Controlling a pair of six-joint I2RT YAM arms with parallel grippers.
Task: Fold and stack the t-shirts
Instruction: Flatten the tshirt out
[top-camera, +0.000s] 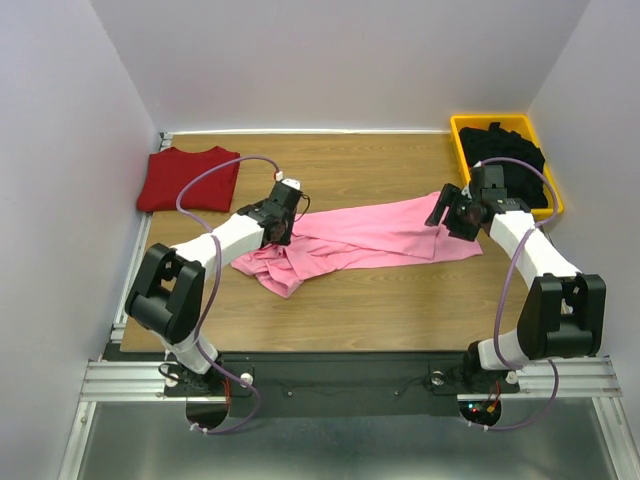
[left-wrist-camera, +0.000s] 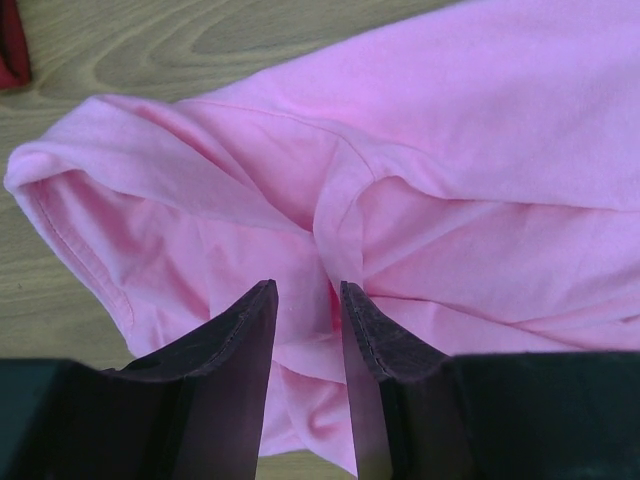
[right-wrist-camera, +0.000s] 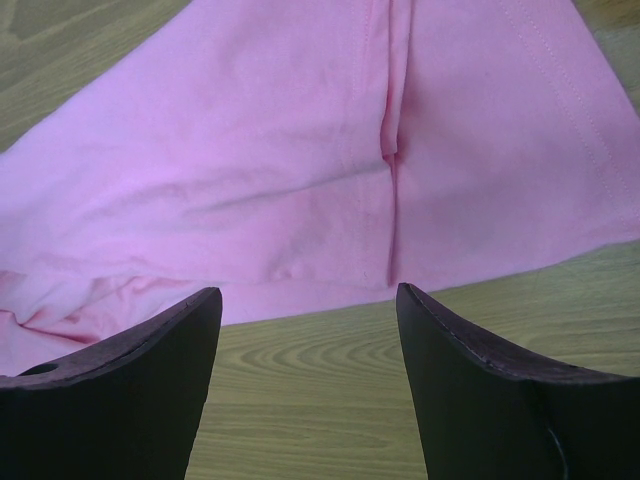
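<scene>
1. Wooden bench (top-camera: 380, 300), enclosed by plain white walls (top-camera: 330, 60) on three sides; both arm bases are bolted at its near edge.
2. Pink t-shirt (top-camera: 380, 232): we record it lying unfolded and rumpled across the middle of the bench. It is stretched from left to right, with a bunched heap at its left, near end.
3. Dark red t-shirt (top-camera: 188, 180): folded flat in the far left corner of the bench, apart from the pink one.
4. Yellow bin (top-camera: 456, 135): it stands in the far right corner and holds the black t-shirt (top-camera: 505, 150) in a loose heap.
5. Left claw (top-camera: 278, 224): held just above the left part of the pink t-shirt (left-wrist-camera: 480, 130). In the left wrist view its fingers (left-wrist-camera: 240, 370) stand close together, with a ridge of pink cloth running into the narrow gap of the claw (left-wrist-camera: 305, 290). We cannot tell whether the cloth is pinched or merely lies beneath.
6. Right claw (top-camera: 442, 212): at the right end of the pink t-shirt, just in front of the bin. In the right wrist view the claw (right-wrist-camera: 308, 290) is released, its fingers (right-wrist-camera: 150, 380) spread wide. Bare wood shows between them, and the hem of the pink t-shirt (right-wrist-camera: 300, 150) lies just beyond the tips.
</scene>
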